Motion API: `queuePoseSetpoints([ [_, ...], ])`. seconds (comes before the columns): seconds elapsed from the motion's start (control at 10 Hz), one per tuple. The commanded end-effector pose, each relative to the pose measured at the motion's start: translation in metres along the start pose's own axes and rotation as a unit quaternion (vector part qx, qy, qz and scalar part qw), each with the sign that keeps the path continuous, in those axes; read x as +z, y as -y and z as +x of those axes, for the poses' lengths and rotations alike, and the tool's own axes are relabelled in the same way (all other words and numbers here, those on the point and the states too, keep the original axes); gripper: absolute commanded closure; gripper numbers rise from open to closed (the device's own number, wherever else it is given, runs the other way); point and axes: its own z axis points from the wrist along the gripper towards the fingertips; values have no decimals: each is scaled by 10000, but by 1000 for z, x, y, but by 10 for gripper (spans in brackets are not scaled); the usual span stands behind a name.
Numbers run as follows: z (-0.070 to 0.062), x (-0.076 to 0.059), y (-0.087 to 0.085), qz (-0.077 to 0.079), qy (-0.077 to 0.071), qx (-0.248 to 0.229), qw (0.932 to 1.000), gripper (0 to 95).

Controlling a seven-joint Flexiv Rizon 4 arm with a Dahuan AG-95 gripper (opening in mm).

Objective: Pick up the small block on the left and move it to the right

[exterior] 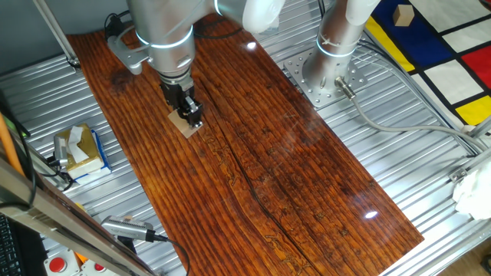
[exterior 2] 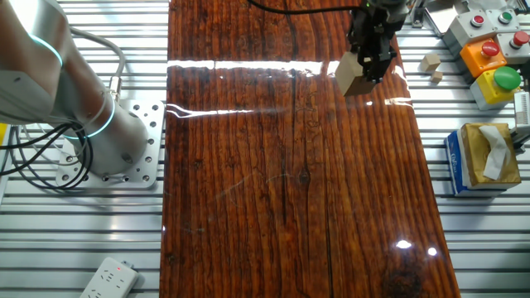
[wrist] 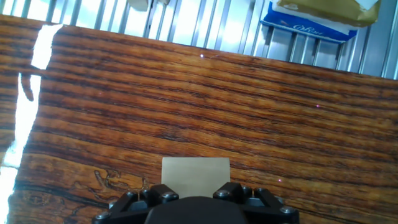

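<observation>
Small block (exterior 2: pixel 354 76) — between jaws | tissue box (exterior 2: pixel 484 157) — white tissue inside

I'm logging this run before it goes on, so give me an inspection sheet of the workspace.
Surface: dark striped wooden board on a ribbed metal table; glare patches.
Job's things: small block between the gripper fingers; lifted.
Clutter: tissue box, button boxes, two wooden bits, power strip, a tan block on the patterned mat.
Gripper: gripper shut on the block.
Cables: grey hose and black cables near the arm base.
Surroundings: colourful patterned mat, keyboard.
</observation>
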Motion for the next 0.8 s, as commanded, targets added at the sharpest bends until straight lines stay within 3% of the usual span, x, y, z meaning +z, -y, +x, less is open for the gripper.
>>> queuePoseSetpoints([
  [0.1, 0, 0, 0, 3, -1, -22, 10000, 950],
  [0.8, 0, -1, 0, -7, 10, -33, 10000, 950],
])
